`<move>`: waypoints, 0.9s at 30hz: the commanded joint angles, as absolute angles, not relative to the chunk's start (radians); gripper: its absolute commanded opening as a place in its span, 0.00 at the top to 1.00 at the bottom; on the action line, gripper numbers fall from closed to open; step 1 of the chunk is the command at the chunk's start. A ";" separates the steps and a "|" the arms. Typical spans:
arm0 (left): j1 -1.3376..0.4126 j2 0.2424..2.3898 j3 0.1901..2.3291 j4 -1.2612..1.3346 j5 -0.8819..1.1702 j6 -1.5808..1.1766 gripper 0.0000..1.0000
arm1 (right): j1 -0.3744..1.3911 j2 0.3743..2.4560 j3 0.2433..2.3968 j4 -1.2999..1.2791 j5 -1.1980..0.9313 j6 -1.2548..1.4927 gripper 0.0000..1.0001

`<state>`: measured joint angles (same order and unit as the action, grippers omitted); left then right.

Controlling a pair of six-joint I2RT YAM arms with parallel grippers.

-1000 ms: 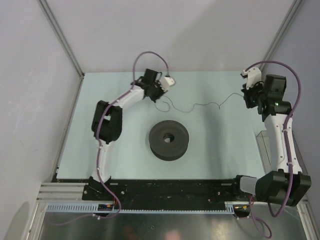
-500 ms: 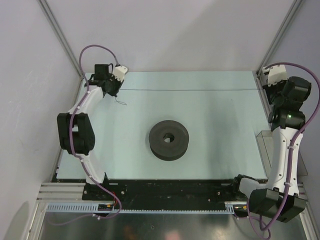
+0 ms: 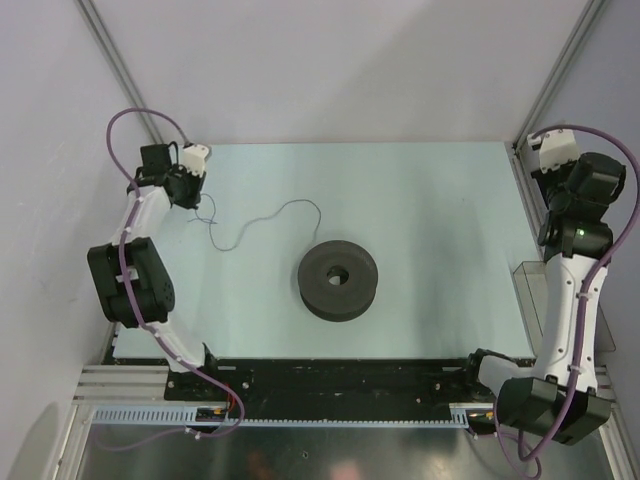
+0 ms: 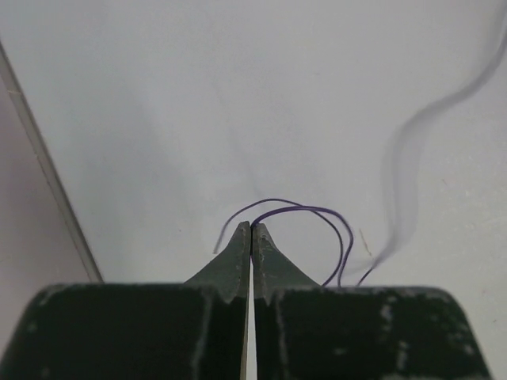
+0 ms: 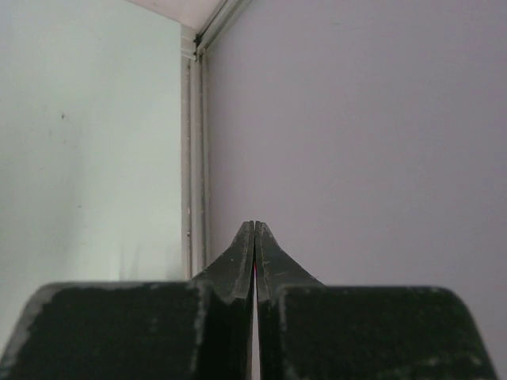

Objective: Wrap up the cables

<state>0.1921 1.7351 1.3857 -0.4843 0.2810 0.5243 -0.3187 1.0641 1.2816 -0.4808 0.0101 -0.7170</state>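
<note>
The left arm (image 3: 135,280) rises from its base at the near edge, folds at the elbow and reaches to the far left corner of the bench. The left end effector (image 4: 251,229) has its fingers pressed together, pinching the cable (image 4: 305,210) at their tips. The right arm (image 3: 565,290) stands tall along the right side, wrist raised. The right end effector (image 5: 254,226) is fully closed, holding nothing.

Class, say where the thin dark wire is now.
In the top view, the thin dark wire curls on the pale table, left side, from the shut left hand toward the round dark grey spool.
</note>
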 commanded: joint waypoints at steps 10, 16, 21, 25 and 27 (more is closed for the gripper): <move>-0.052 1.485 1.434 -0.604 0.424 0.358 1.00 | -0.109 1.243 1.344 -0.609 -0.249 -0.525 0.14; -0.230 1.416 1.509 -0.676 0.486 0.314 1.00 | 0.149 1.218 1.346 -0.523 -0.452 -0.333 0.02; -0.391 1.377 1.528 -0.700 0.502 0.316 1.00 | 0.410 1.223 1.363 -0.385 -0.536 -0.237 0.02; -0.430 1.424 1.585 -0.716 0.557 0.194 1.00 | 0.592 1.224 1.377 -0.380 -0.504 -0.304 0.08; -0.431 1.459 1.620 -0.730 0.612 0.125 1.00 | 0.660 1.213 1.373 -0.403 -0.489 -0.348 0.10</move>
<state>-0.4347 1.4197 1.5314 -0.7067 0.5137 0.2771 0.5564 1.2507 1.3296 -0.4385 -0.4828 -0.3096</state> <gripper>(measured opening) 0.004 0.918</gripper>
